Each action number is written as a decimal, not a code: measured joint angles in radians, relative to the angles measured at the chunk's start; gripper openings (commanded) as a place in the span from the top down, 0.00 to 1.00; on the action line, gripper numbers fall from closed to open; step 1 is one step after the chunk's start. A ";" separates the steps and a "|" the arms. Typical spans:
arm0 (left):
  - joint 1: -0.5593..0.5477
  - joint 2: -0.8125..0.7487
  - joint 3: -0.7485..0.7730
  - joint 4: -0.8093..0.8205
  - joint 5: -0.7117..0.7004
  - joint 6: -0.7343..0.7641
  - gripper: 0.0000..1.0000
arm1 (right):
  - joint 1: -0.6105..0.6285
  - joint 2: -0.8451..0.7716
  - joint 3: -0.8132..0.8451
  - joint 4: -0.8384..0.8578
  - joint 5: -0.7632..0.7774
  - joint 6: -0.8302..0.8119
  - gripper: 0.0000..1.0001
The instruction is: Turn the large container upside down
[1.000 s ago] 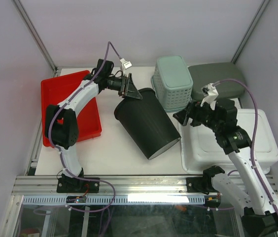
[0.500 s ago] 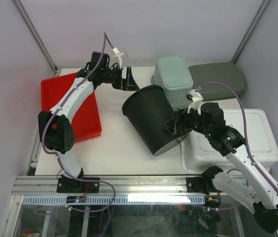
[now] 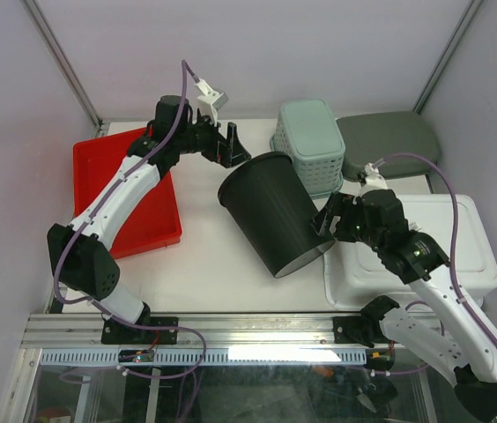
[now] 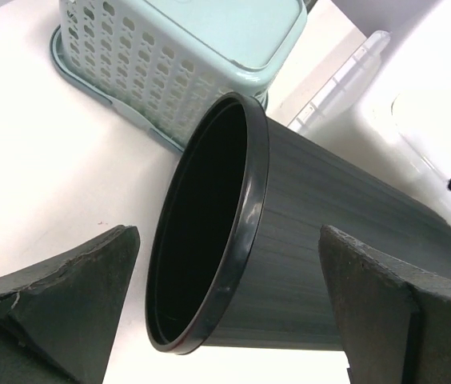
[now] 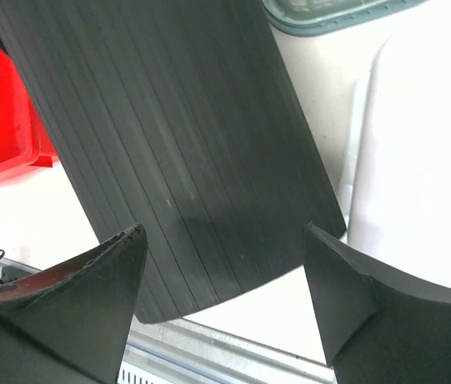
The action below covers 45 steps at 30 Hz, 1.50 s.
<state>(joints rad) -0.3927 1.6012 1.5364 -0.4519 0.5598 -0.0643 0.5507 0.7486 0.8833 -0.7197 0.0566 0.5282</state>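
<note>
White counter [image 3: 200, 264], pale-walled enclosure. Large black container [image 3: 270, 220] on its side mid-counter, mouth facing the left tool [image 3: 231, 148], lower wall beside the right tool [image 3: 323, 220]. Both tools gape wide, holding nothing.

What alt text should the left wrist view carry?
A black ribbed container lies tipped over, its open mouth toward the camera, framed by the wide-open left end effector. A pale green perforated basket and a white tub sit behind it.
</note>
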 measured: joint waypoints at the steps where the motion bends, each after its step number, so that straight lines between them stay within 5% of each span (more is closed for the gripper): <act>1: -0.002 -0.010 -0.017 0.012 -0.012 0.005 0.01 | 0.000 -0.005 0.006 -0.023 0.013 0.017 0.19; 12: -0.025 -0.060 -0.120 0.089 -0.089 0.039 0.01 | 0.000 -0.128 0.048 -0.222 0.021 0.250 0.27; 25: -0.094 -0.070 -0.171 0.108 -0.142 0.139 0.18 | 0.000 -0.160 -0.159 -0.097 -0.153 0.433 0.51; 39: -0.099 -0.070 -0.178 0.109 -0.175 0.187 0.66 | 0.001 -0.205 -0.249 0.064 -0.212 0.529 0.68; 45: -0.099 -0.070 -0.183 0.111 -0.195 0.192 0.75 | 0.001 -0.211 -0.273 0.109 -0.219 0.546 0.73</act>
<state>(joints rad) -0.4919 1.5311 1.3537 -0.3412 0.3653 0.1276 0.5518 0.5377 0.6106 -0.6106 -0.1623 1.0740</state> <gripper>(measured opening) 0.289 0.293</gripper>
